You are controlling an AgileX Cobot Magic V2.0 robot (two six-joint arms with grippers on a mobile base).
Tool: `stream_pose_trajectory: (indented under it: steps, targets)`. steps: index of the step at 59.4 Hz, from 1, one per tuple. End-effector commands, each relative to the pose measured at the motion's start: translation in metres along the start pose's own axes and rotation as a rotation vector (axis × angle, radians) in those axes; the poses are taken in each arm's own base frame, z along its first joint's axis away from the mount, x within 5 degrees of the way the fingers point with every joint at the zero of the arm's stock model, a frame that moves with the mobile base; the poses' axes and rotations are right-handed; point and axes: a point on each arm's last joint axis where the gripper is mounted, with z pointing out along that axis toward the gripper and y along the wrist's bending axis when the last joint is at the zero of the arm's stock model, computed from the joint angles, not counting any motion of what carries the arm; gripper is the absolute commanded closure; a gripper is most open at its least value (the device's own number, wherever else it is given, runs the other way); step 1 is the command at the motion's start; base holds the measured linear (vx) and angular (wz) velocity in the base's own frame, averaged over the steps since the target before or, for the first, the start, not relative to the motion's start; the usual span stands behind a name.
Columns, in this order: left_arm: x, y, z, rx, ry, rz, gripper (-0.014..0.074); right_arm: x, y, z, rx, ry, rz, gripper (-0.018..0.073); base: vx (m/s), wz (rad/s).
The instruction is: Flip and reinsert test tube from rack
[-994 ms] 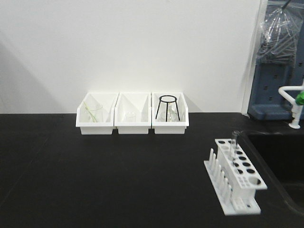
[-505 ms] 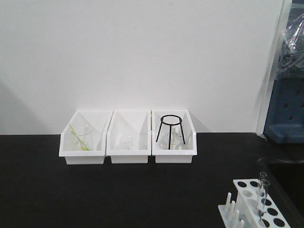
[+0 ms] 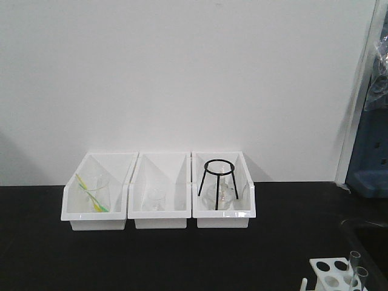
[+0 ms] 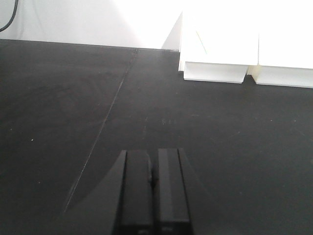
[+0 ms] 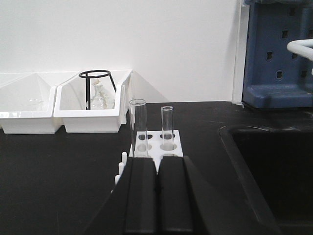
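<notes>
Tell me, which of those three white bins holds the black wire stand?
The rightmost bin in the front view: the black stand sits inside it; the middle bin and left bin have none.

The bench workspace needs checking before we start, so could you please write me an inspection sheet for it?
Surface: black bench top, with one thin seam line.
Job's things: white rack beside the sink; a test tube and a second tube stand upright in it, open rims up.
Clutter: left bin, middle bin and right bin sit in a row by the wall; a black tripod stands in the right one.
Hands: left hand shut, empty, over bare bench; right hand shut, empty, facing the rack.
Cables: one dark cable at the far edge.
Surroundings: white wall, sink, blue pegboard.
</notes>
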Motion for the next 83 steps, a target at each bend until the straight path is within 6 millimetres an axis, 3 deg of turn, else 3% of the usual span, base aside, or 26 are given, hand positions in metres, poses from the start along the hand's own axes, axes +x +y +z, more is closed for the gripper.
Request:
stream_pose_trajectory:
  steps: [1, 23, 28, 36, 44, 51, 57, 62, 69, 83]
  targets:
    - [-0.007, -0.002, 0.000, 0.023, -0.087, -0.002, 0.0603, -0.008, 0.001, -0.001, -0.007, -0.093, -0.019, 0.0568, 0.03, 0.00]
    - [-0.007, -0.002, 0.000, 0.023, -0.087, -0.002, 0.0603, -0.008, 0.001, -0.001, -0.007, -0.093, -0.019, 0.0568, 0.01, 0.00]
    - [-0.007, -0.002, 0.000, 0.023, -0.087, -0.002, 0.0603, -0.014, 0.002, -0.002, -0.017, -0.158, -0.015, 0.0568, 0.00, 0.00]
    - [-0.007, -0.002, 0.000, 0.023, -0.087, -0.002, 0.0603, -0.043, 0.004, -0.009, -0.040, -0.345, 0.015, 0.0568, 0.00, 0.00]
    - [-0.007, -0.002, 0.000, 0.023, -0.087, -0.002, 0.0603, -0.101, 0.006, -0.015, -0.043, -0.443, 0.001, 0.0568, 0.00, 0.00]
    - [-0.007, -0.002, 0.000, 0.023, -0.087, -0.002, 0.0603, -0.149, 0.009, 0.015, -0.033, -0.429, -0.084, 0.0568, 0.00, 0.00]
    - [-0.007, -0.002, 0.000, 0.023, -0.087, -0.002, 0.0603, -0.165, 0.010, 0.052, -0.036, -0.375, -0.101, 0.0568, 0.00, 0.00]
    - [-0.007, -0.002, 0.000, 0.023, -0.087, -0.002, 0.0603, -0.165, 0.011, 0.080, -0.040, -0.313, -0.099, 0.0568, 0.00, 0.00]
    - [-0.007, -0.002, 0.000, 0.023, -0.087, -0.002, 0.0603, -0.157, 0.011, 0.103, -0.051, -0.283, -0.079, 0.0567, 0.00, 0.00]
    - [-0.007, -0.002, 0.000, 0.023, -0.087, -0.002, 0.0603, -0.155, 0.012, 0.109, -0.053, -0.282, -0.082, 0.0499, 0.00, 0.00]
